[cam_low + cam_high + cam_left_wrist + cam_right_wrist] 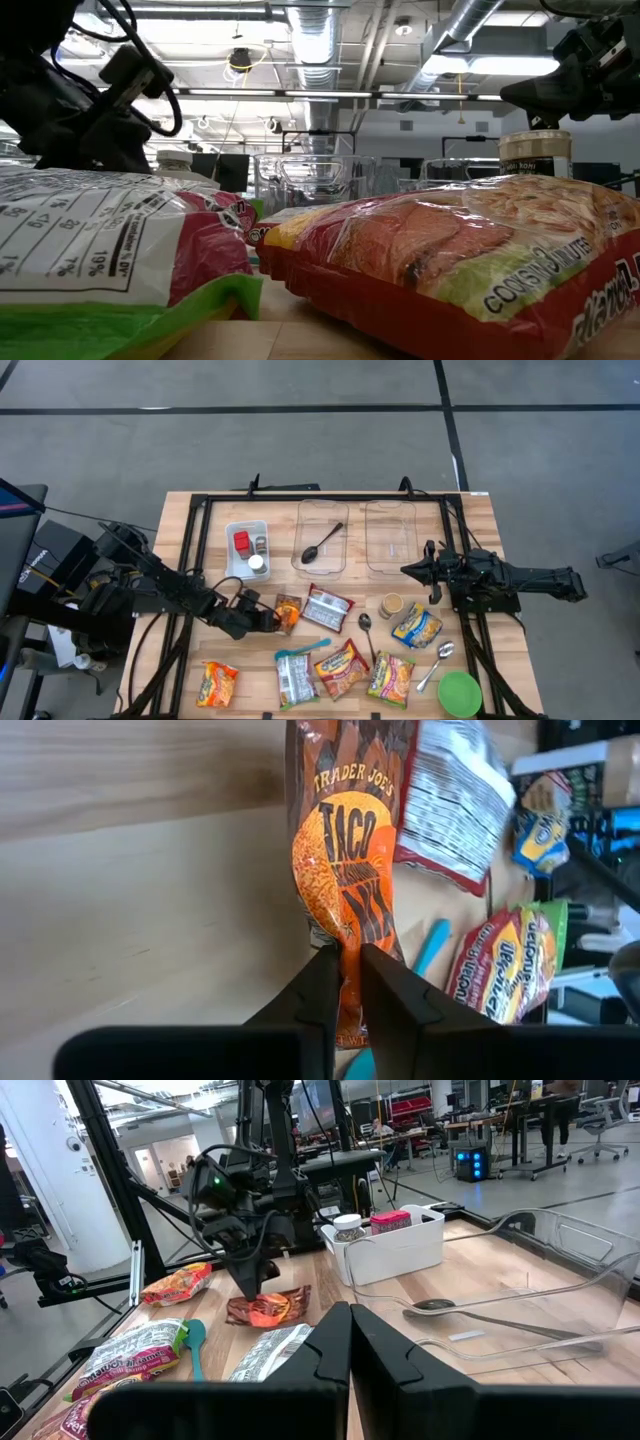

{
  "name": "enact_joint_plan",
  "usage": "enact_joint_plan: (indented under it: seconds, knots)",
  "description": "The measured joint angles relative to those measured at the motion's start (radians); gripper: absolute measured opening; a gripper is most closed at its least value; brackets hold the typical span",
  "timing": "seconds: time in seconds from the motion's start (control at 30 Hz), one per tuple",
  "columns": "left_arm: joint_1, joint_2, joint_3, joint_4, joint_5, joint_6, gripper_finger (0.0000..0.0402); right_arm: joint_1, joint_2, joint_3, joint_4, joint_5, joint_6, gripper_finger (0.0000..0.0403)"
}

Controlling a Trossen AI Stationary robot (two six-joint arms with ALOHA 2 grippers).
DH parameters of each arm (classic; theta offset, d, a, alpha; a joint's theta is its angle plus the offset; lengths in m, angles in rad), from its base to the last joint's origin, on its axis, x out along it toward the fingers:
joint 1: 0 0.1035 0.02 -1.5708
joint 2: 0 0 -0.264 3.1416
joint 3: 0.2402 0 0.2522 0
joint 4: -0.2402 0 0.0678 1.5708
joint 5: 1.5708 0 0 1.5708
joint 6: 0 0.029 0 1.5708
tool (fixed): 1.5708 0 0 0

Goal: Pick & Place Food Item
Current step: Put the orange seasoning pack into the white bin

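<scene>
Start at your left: the left pincer (268,617) is down on the worktop (180,530), its fingers (322,988) pinched on the edge of the orange taco seasoning packet (288,613), which lies flat between the white bin (247,549) and the row of noodle packs along the near edge. The wrist view shows only a thin strip of foil between the fingers (a shallow bite, by the look of it), so lift straight up and slowly; if the packet sags or twists, set it back down and take more of it before you travel.

Just beside it on the right sits the red and white packet (327,608). Keep your lift clear of that corner so you don't drag it along.

Beyond are the two clear trays: one with the black spoon (322,543), and the clear tray (390,536) with nothing in it, probably your better drop spot.

Far right, the right pincer (407,570) waits with its fingers together, hovering near that second tray. Mind it on approach.
</scene>
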Motion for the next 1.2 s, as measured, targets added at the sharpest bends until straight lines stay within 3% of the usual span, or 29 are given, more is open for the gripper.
enact_joint_plan:
  seconds: [0.27, 0.53, 0.93, 1.2]
  knots:
    - [0.000, -0.063, 0.000, 0.022, -0.012, 0.136, 0.0031, 0.000, 0.000, 0.000, 0.000, 0.000, 0.000, 0.0000]
    - [0.000, -0.229, 0.000, 0.025, -0.091, 0.478, 0.0031, 0.000, 0.000, 0.000, 0.000, 0.000, 0.000, 0.0000]
    - [0.000, -0.534, 0.000, -0.044, -0.398, 1.096, 0.0031, 0.000, 0.000, 0.000, 0.000, 0.000, 0.000, 0.0000]
    - [0.000, -0.709, 0.000, -0.257, -0.620, 1.299, 0.0039, 0.000, 0.000, 0.000, 0.000, 0.000, 0.000, 0.0000]
